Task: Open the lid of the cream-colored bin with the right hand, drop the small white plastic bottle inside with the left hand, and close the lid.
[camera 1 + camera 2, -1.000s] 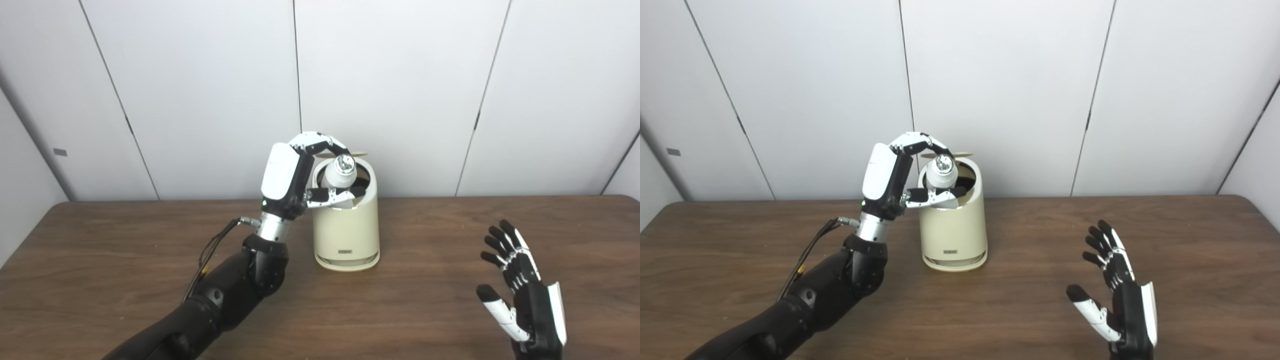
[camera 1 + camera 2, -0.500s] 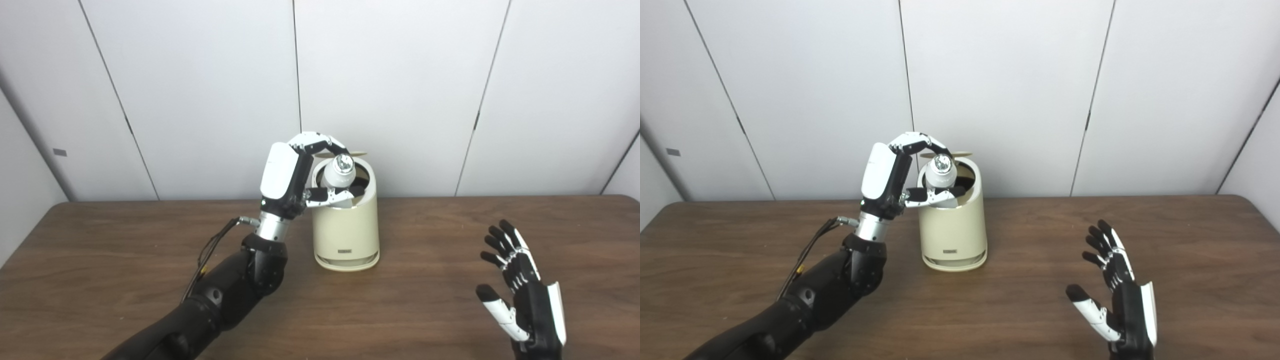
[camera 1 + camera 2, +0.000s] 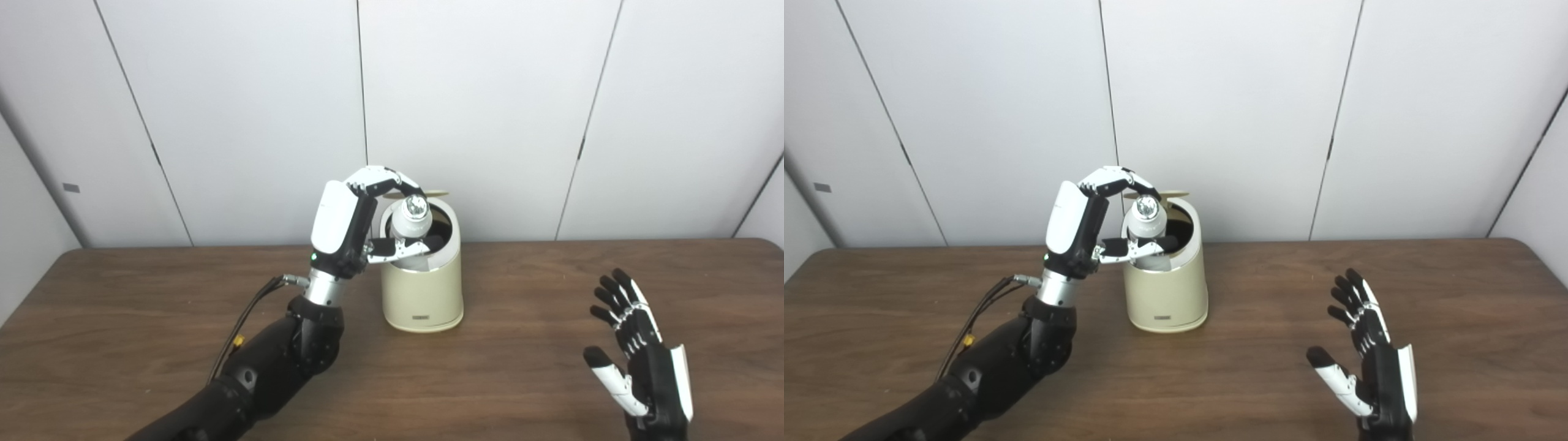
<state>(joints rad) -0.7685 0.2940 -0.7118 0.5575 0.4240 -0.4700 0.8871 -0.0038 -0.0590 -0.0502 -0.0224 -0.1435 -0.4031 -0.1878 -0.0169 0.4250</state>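
The left hand (image 3: 361,223) grips one small white plastic bottle (image 3: 409,223), its base dipping into the open mouth of the single cream-colored bin (image 3: 421,288), lid (image 3: 432,193) tipped up behind. Far right, the right hand (image 3: 640,361) hovers splayed, holding nothing, above the wooden table (image 3: 520,380).

A dark brown wooden table (image 3: 520,367) with visible grain spans the foreground; its far edge meets the wall. Behind it stand pale grey wall panels (image 3: 471,110), split by thin dark seams; a small grey tag (image 3: 71,188) sits far left.
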